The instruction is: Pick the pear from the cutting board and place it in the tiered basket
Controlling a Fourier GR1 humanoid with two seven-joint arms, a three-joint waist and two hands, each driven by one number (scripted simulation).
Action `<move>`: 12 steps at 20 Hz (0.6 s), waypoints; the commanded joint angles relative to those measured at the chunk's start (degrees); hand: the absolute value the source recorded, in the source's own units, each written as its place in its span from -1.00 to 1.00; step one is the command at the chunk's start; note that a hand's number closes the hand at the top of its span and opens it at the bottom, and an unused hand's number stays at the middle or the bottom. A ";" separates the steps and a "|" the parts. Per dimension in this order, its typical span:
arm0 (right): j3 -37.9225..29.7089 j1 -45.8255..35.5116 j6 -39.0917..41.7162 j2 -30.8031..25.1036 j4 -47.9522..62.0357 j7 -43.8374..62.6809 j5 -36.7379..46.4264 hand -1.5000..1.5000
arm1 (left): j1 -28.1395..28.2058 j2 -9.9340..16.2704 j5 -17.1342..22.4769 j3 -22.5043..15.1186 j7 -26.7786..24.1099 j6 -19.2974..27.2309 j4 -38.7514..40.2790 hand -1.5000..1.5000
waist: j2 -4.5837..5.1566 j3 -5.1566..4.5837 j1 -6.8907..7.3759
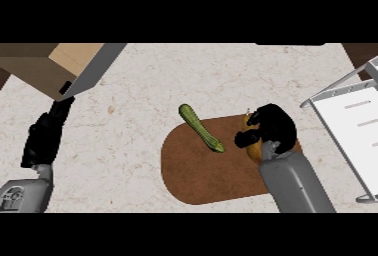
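Right hand (270, 127) sat over pear (253, 150) at board (214, 175) right edge, fingers curled round it, mostly hiding fruit. Cucumber (201, 128) lay apart, untouched. Basket (347, 125) waited just right. Left hand (44, 132) rested straight-fingered, holding nothing.

right robot hand (270, 128) curled down around something yellowish, grey forearm angling up from the lower edge, left robot hand (46, 134) off at the left, fingers straight, resting
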 commanded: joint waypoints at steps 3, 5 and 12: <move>-15.68 -11.13 -13.57 -3.82 6.23 11.72 8.31 1.00 | -0.96 -0.51 -0.07 -0.96 -0.47 -0.53 -0.26 0.00 | 1.11 -0.03 1.76; -18.14 -14.71 -17.64 -5.72 6.71 12.65 13.33 1.00 | -1.69 -0.08 -0.10 -0.69 -0.31 -0.58 -0.53 0.00 | 0.90 -0.09 2.52; -21.65 -27.69 -20.02 -12.36 13.95 17.33 33.59 1.00 | -2.39 -1.08 -0.58 -2.18 -0.32 -1.04 0.28 0.00 | 0.72 -0.25 4.68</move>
